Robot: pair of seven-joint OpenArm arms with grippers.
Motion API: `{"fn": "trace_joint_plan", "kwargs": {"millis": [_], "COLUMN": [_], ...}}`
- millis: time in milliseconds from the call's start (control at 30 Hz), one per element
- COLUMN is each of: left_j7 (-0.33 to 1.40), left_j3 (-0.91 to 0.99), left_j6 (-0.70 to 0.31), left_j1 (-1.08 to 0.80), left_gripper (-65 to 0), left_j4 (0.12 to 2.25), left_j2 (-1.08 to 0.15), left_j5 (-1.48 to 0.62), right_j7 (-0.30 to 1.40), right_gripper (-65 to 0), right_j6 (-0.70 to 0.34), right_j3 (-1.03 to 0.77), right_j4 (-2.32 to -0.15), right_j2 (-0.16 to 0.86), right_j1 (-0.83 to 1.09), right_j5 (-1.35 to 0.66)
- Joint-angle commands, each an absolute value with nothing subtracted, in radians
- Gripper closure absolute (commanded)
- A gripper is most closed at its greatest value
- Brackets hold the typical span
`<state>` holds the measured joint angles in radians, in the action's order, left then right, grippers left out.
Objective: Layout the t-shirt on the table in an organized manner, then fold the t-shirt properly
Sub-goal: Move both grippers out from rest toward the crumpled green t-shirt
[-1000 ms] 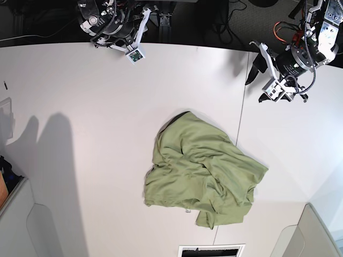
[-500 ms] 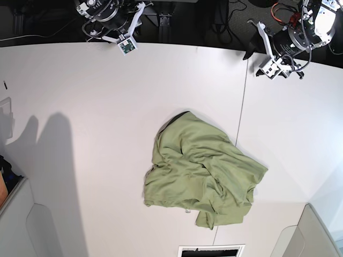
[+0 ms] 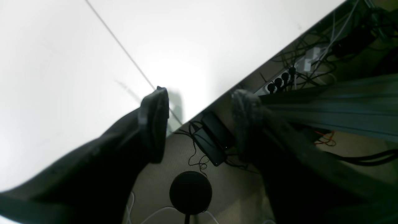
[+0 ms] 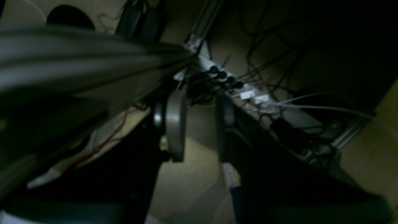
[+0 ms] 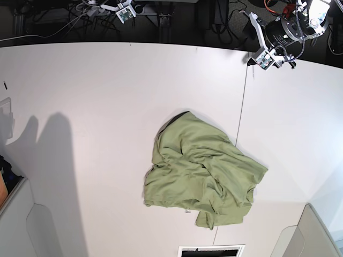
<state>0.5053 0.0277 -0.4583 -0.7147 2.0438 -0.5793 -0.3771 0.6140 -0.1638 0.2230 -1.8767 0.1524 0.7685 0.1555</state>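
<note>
The olive-green t-shirt [image 5: 201, 174] lies crumpled in a wrinkled heap near the middle of the white table [image 5: 107, 96], touched by neither gripper. My left arm [image 5: 276, 35] hovers at the table's far right edge, well away from the shirt. In the left wrist view my left gripper [image 3: 199, 124] stands open with nothing between its dark fingers [image 3: 154, 124], straddling the table's edge. My right arm [image 5: 123, 9] is beyond the far left edge, mostly out of the base view. In the right wrist view my right gripper [image 4: 200, 124] shows a gap between its empty jaws, above the floor.
A thin seam [image 5: 241, 118] runs down the table just right of the shirt. Grey bins stand at the lower left [image 5: 21, 225] and lower right [image 5: 308, 235]. A white slotted frame [image 5: 211, 250] sits at the front edge. Cables and a power strip [image 4: 248, 91] lie behind the table.
Both arms have drawn back toward and past the table's far edge. The right gripper's jaws have widened slightly. The t-shirt has not moved.
</note>
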Motion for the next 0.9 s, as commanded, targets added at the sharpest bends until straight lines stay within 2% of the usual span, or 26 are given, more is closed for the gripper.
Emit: {"fn": "trace_joint_plan", "kwargs": {"millis": [0,133,400,667,867], "left_j7": [0.501,0.514,0.527,0.529,0.528], "left_j3": [0.034,0.034,0.034,0.034,0.034], "left_j6": [-0.465,-0.465,-0.465,-0.469,-0.469], "left_j1": [-0.719,-0.721,-0.732,-0.737,-0.769], "left_gripper": [-35.0,-35.0,-35.0,-35.0,-35.0], "left_j4": [2.062,2.063,2.136,2.167,2.167], "left_j2": [-0.59,-0.59,-0.591,-0.596,-0.596], "left_j5": [-0.385,-0.386,-0.407,-0.404,-0.403], "right_j7": [0.603,0.603,0.604,0.603,0.611], "right_gripper": [-17.1,-17.1,-17.1,-17.1,-17.1], "right_j6": [-0.161,-0.161,-0.162,-0.162,-0.15], "right_j3": [0.223,0.223,0.223,0.222,0.189], "right_j4": [-1.897,-1.991,-2.347,-2.356,-2.356], "right_j2": [0.155,0.155,0.155,0.162,0.26], "right_j1": [0.796,0.86,0.905,0.757,0.701], "right_j5": [0.154,0.154,0.154,0.165,0.251]}}
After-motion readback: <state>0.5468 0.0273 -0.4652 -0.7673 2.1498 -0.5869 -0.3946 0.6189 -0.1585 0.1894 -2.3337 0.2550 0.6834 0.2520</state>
